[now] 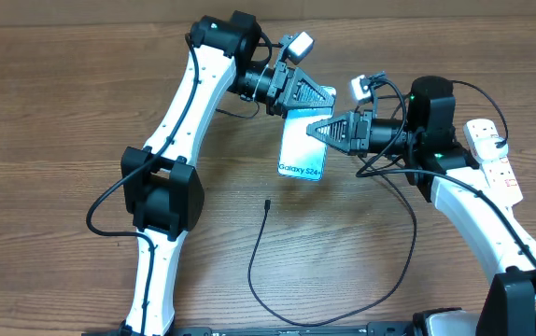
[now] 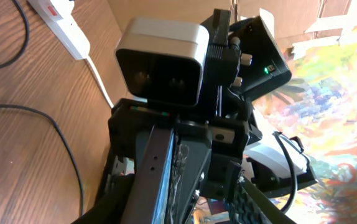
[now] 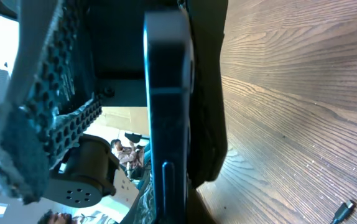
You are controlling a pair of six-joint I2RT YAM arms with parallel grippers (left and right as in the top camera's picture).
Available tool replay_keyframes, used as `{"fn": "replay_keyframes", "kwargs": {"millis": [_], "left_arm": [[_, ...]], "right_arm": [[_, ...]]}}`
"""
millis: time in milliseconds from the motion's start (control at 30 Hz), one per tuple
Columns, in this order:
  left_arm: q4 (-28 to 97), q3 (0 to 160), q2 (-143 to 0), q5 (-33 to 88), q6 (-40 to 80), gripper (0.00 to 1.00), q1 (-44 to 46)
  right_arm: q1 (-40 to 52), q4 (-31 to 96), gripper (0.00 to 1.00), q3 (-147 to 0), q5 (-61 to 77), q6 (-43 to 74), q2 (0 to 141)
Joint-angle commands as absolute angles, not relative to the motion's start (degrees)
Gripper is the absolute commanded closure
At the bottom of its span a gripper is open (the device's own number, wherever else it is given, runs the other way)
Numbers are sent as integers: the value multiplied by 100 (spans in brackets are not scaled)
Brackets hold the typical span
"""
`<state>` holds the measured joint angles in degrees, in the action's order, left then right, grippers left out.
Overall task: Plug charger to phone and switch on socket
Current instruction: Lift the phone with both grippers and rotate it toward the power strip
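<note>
Overhead view: the upper end of the phone point(image 1: 302, 154) is covered by the left gripper point(image 1: 315, 98); contact between its fingers and the phone cannot be determined. The right gripper point(image 1: 313, 130) masks part of the phone's right edge. Right of the phone, the socket point(image 1: 494, 159) is partly hidden by the right arm point(image 1: 473, 219); its switch positions are too small to read. Below the phone, the charger point(image 1: 253, 271) cannot be traced past the right arm's wiring.

Right wrist view: the phone appears edge-on, cut off at the bottom, screen hidden. The background left of it is blurred.

Left wrist view: a wrist camera point(image 2: 160, 59) blocks much beyond the phone. The socket is cut off by the top edge.
</note>
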<state>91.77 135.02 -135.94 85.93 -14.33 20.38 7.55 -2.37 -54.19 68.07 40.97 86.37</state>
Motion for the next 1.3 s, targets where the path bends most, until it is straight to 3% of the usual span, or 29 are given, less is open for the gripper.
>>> {"fn": "replay_keyframes", "kwargs": {"millis": [0, 133, 300, 333, 433, 600, 833, 967, 1100, 1200, 1267], "left_arm": [[9277, 13705, -13432, 9065, -1614, 64, 2283], [9275, 13705, -13432, 9063, -1612, 82, 2290], [9275, 13705, -13432, 9063, -1608, 94, 2290], [9275, 13705, -13432, 9063, -1608, 96, 2290], [9275, 13705, -13432, 9063, -1608, 96, 2290], [9231, 13705, -13432, 9021, -1610, 96, 2209], [9105, 13705, -13432, 8700, -1610, 96, 2134], [9017, 13705, -13434, 8702, -1608, 96, 2141], [8986, 13705, -13434, 8702, -1605, 96, 2145], [8993, 13705, -13434, 8696, -1603, 96, 2145], [8993, 13705, -13434, 8667, -1542, 91, 2143]], "right_arm": [[585, -279, 96, -5363, 6519, 4180, 8687], [576, -246, 96, -5363, 6523, 4180, 8687], [576, -137, 96, -5363, 6521, 4176, 8687], [576, -121, 89, -5363, 6521, 4176, 8687], [576, -119, 49, -5363, 6523, 4152, 8687], [576, 403, 39, -5363, 6611, 4005, 8687], [685, 843, 41, -5363, 7581, 3830, 8687], [843, 849, 48, -5363, 7664, 3833, 8687], [1050, 821, 64, -5363, 7660, 3830, 8687], [1125, 755, 93, -5363, 7658, 3833, 8687], [1125, 703, 96, -5363, 7653, 3833, 8687]]}}
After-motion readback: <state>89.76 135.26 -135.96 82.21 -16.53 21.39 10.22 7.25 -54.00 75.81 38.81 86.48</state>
